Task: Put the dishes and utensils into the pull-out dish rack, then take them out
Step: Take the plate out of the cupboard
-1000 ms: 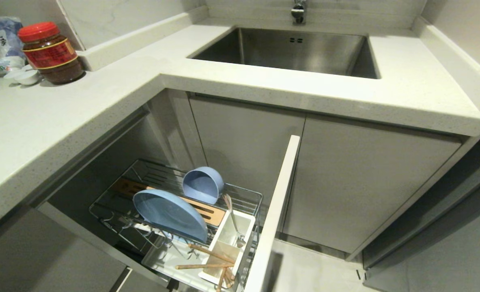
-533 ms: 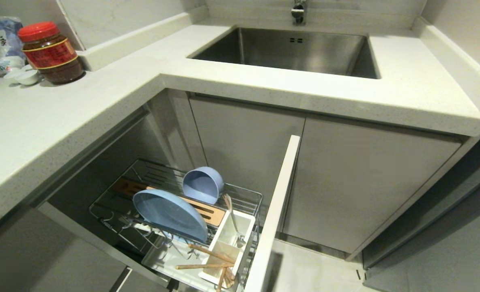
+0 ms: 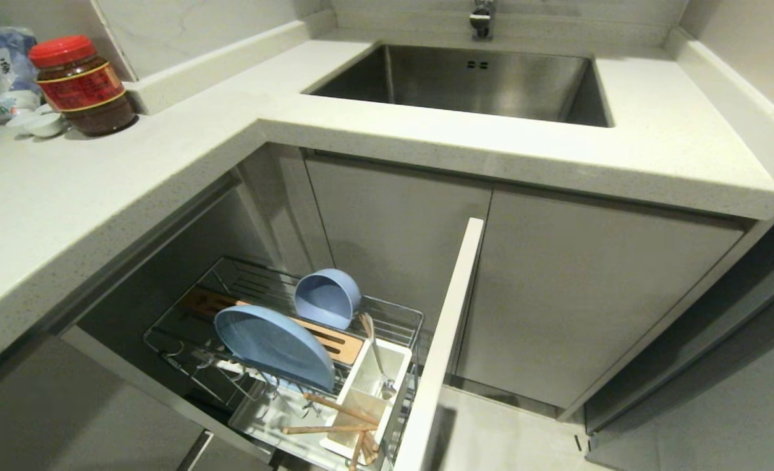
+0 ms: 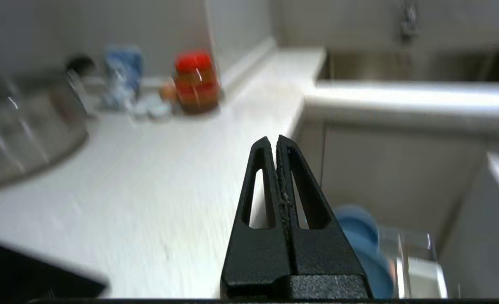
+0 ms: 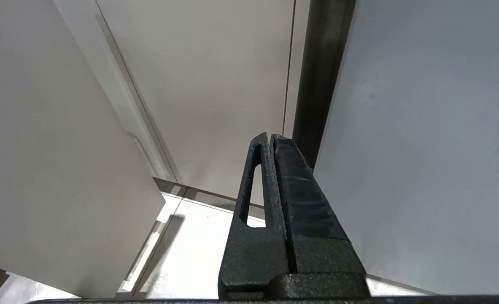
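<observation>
- Evidently loading is finished: the oval plate (image 3: 274, 345) and round bowl (image 3: 327, 298) are racked in the pull-out dish rack (image 3: 396, 320), with spoon (image 3: 376, 356) and chopsticks (image 3: 332, 418) at its utensil box (image 3: 400, 360).
- Both the left gripper (image 4: 274, 141) and right gripper (image 5: 270, 137) are seen clenched, empty.
- Unloading is judged next; opened jaws are called for.

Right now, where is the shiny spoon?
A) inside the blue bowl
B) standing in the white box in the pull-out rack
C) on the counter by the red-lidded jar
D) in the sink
B: the spoon stands in the white box at the front of the pull-out rack, beside the chopsticks.
</observation>
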`<state>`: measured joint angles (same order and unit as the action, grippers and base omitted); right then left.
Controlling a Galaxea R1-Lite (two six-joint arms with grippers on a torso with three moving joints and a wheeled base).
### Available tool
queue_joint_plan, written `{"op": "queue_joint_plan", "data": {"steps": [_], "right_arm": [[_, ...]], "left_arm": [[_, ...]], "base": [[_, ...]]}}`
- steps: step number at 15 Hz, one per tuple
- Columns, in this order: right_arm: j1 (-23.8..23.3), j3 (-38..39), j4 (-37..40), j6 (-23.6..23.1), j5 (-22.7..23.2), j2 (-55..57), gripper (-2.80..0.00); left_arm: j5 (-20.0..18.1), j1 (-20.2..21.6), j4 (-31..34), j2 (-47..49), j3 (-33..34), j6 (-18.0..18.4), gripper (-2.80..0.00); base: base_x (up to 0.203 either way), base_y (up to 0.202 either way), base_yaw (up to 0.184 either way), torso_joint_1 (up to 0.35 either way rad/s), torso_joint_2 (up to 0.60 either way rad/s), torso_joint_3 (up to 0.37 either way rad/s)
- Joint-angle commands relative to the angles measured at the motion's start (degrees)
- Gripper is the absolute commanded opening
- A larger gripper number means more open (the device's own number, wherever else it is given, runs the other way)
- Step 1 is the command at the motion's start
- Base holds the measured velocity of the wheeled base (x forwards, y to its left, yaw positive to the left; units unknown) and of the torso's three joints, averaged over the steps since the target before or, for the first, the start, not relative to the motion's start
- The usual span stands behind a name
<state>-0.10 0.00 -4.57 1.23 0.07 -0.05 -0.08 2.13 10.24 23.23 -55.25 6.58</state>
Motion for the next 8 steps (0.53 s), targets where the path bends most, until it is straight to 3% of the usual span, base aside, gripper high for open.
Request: {"op": "queue_joint_plan", "data": {"steps": [1,3,5,7,8], "right_arm": [[0.01,1.49,-0.04,0.0,0.01,-0.04,-2.8],[0.01,1.49,-0.08,0.0,0.01,-0.04,-2.8],[0.01,1.49,0.0,0.0,0.01,-0.04,-2.8],[0.01,1.49,-0.05,0.0,0.01,-0.04,-2.8],[0.01,1.49,-0.09,0.0,0.01,-0.04,-2.8]], "left_arm": [[0.6,1.19,-1.14,16.62,-13.75,-3.22,-2.8],[1.06,1.84,-1.83,23.75,-21.33,-9.09,-2.8],[0.85,1.6,-1.52,27.62,-22.93,-18.68,-2.8],[0.09,-3.15,0.56,29.15,-21.7,-22.64,-2.8],[0.35,-7.87,1.52,29.82,-21.52,-23.35,-2.8]], "base": [[0.0,0.0,0.0,0.0,0.0,0.0],[0.0,0.0,0.0,0.0,0.0,0.0],[0.0,0.0,0.0,0.0,0.0,0.0],[0.0,0.0,0.0,0.0,0.0,0.0],[0.0,0.0,0.0,0.0,0.0,0.0]]}}
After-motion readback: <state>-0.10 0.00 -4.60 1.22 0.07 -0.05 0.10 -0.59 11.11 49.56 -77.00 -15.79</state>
